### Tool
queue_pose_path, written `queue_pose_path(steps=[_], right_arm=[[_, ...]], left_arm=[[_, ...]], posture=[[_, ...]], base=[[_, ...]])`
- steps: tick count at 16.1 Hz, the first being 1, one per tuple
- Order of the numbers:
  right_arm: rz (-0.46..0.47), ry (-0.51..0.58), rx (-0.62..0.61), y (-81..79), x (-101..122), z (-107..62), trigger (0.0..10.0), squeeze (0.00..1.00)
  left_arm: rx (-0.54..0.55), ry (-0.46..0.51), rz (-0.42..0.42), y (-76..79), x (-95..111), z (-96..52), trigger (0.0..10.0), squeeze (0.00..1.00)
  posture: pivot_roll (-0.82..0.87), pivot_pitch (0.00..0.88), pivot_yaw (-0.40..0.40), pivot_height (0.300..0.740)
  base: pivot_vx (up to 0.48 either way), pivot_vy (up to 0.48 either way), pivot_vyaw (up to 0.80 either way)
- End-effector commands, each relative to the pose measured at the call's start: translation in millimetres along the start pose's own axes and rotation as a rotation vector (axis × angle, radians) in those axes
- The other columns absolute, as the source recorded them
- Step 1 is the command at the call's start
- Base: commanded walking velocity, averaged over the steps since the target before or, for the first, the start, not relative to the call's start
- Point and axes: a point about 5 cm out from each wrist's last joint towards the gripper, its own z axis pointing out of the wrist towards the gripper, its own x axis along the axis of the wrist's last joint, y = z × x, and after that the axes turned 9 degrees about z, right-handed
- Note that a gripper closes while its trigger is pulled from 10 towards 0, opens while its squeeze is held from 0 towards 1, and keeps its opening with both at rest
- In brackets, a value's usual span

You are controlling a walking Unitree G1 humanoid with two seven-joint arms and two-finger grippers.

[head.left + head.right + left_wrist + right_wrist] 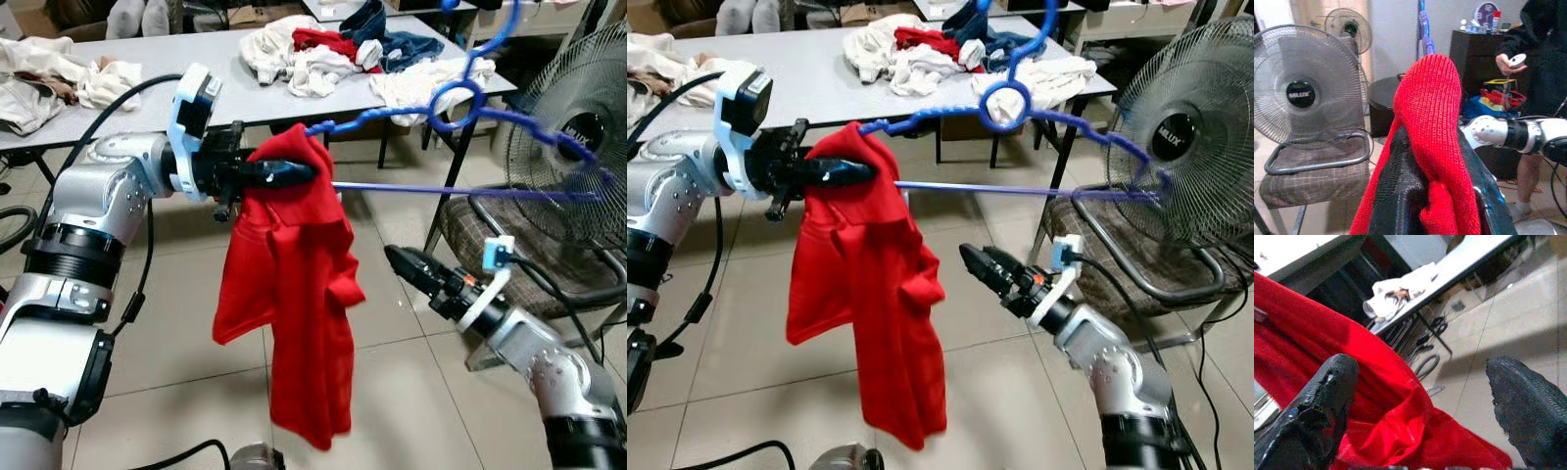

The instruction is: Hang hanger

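Note:
A blue plastic hanger (456,103) hangs in the air with its hook (500,34) pointing up and its bottom bar (460,192) level. One of its arms runs into a red shirt (289,294) that droops toward the floor. My left gripper (304,174) is shut on the top of the red shirt, where the hanger's end goes in; in the left wrist view the red knit (1432,127) bulges between the black fingers (1396,196). My right gripper (392,257) is open, low and just right of the shirt, with its fingers (1327,396) spread and the shirt (1376,396) ahead of them.
A grey table (147,69) behind holds piles of clothes (313,54). A standing fan (578,137) rests on a chair (490,245) at the right, close to the hanger's far end. A person (1542,73) holding a small white device stands beyond. Tiled floor lies below.

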Motion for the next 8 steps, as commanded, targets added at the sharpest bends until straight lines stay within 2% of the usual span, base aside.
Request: queue_pose_path(steps=[1, 2, 4, 5, 6, 7, 8], right_arm=[[-0.002, -0.069, 0.011, 1.3, -3.5, 7.0, 10.0, 0.00], [-0.007, -0.123, 0.053, -2.1, -8.5, 14.5, 10.0, 0.00], [-0.006, -0.153, 0.082, -5.0, -11.2, 21.0, 10.0, 0.00], [0.002, -0.181, 0.028, 2.6, -14.6, 28.2, 8.9, 0.00], [0.007, -0.191, 0.001, 6.2, -15.9, 30.6, 8.9, 0.00], [0.017, -0.211, -0.037, 11.9, -18.7, 32.9, 0.0, 0.00], [0.018, -0.242, -0.045, 14.6, -22.6, 32.4, 0.0, 0.00]], left_arm=[[-0.040, 0.039, 0.050, 1.5, 17.1, 7.1, 0.0, 0.00], [-0.057, 0.051, 0.059, 3.3, 21.3, 14.3, 0.0, 0.00], [-0.071, 0.063, 0.065, 4.6, 24.5, 19.2, 0.0, 0.00], [-0.094, 0.076, 0.070, 7.6, 29.5, 23.2, 0.0, 0.00], [-0.104, 0.081, 0.070, 9.0, 31.5, 24.4, 0.0, 0.00], [-0.108, 0.083, 0.073, 10.2, 34.1, 25.8, 0.0, 0.00], [-0.094, 0.082, 0.083, 9.8, 35.8, 25.9, 0.0, 0.00]], posture=[[0.04, 0.000, 0.076, 0.740], [0.05, 0.000, 0.075, 0.740], [0.05, 0.000, 0.074, 0.740], [0.06, 0.000, 0.074, 0.740], [0.06, 0.000, 0.074, 0.740], [0.06, 0.000, 0.072, 0.740], [0.06, 0.000, 0.070, 0.740]], base=[[0.000, 0.000, 0.00], [0.000, 0.000, 0.00], [0.000, 0.000, 0.00], [0.000, 0.000, 0.00], [0.000, 0.000, 0.00], [0.000, 0.000, 0.00], [0.000, 0.000, 0.00]])
